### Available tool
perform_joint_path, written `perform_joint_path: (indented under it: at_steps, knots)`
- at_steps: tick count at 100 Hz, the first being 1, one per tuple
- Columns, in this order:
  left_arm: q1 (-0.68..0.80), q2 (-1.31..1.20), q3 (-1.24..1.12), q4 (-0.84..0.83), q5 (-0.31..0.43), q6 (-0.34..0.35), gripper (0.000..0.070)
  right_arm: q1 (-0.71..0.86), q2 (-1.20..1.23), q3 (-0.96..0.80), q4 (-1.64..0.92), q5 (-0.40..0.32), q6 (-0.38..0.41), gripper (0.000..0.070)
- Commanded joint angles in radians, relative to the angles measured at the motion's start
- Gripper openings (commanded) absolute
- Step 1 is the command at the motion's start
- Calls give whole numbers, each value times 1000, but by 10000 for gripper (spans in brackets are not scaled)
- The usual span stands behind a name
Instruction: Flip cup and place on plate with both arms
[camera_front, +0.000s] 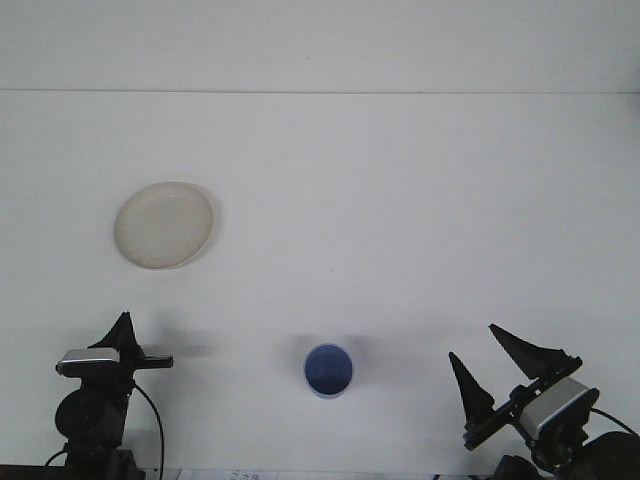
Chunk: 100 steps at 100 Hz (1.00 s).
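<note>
Starting at the left, we see the left gripper (128, 345) low at the near edge of the white table (400, 180), mounted on its dark arm; its dark fingers both point up, closed together, and nothing shows between them. Up and slightly right of it, well apart, lies the pale round plate (164, 224), flat on the table with nothing on it. Moving toward the middle, we find the blue cup (328, 369) standing upright near the front edge, its open mouth facing up so that we look into its blue inside. The cup sits roughly between the two grippers, apart from both, and well away from the plate, which is farther back and to the left. At the right, the right gripper (495, 365) rises from the bottom corner with its two pointed black fingers spread wide and holding nothing; the cup lies to its left, near but clearly not touching, at about the height of the finger bases.
</note>
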Motion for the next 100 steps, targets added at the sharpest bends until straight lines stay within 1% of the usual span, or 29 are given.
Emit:
perform_joint_path:
  at_steps: [1,8,17,40,47,55,61,64,72,74,78,87,91,96,100]
  knots:
    - [2,-1,-18,11,-3,-95,14,10,-7,7,-2,0,10,490]
    - [2,-1,-18,11,-3,-171,14,10,-8,7,-16,0,10,490]
    - [2,-1,-18,18,-4,-214,14,10,-7,7,-24,0,10,490]
    - [2,-1,12,42,-3,-410,11,9,-7,7,-27,2,10,490]
    - [2,9,64,21,-2,-450,12,9,-7,7,-27,2,10,490]
    - [2,41,145,-8,1,-459,12,10,-7,7,-27,2,10,490]
    - [2,82,222,-42,25,-451,12,9,-6,7,-27,2,10,490]
    - [2,108,262,-62,44,-438,12,9,-7,7,-27,2,10,490]
    - [2,194,378,-127,121,-375,27,9,-7,7,-27,2,10,490]
    - [2,217,406,-145,142,-361,43,9,-7,7,-27,2,10,490]
    - [1,266,463,-181,190,-336,104,9,-6,7,-27,2,10,490]
    - [-2,373,575,-245,294,-286,377,9,-7,7,-27,2,10,490]
    - [-6,421,622,-273,331,-283,474,9,-7,7,-27,2,10,490]
    - [-17,481,679,-309,388,-277,541,9,-7,7,-27,2,10,490]
    - [-30,528,722,-338,445,-270,551,9,-6,7,-27,2,10,490]
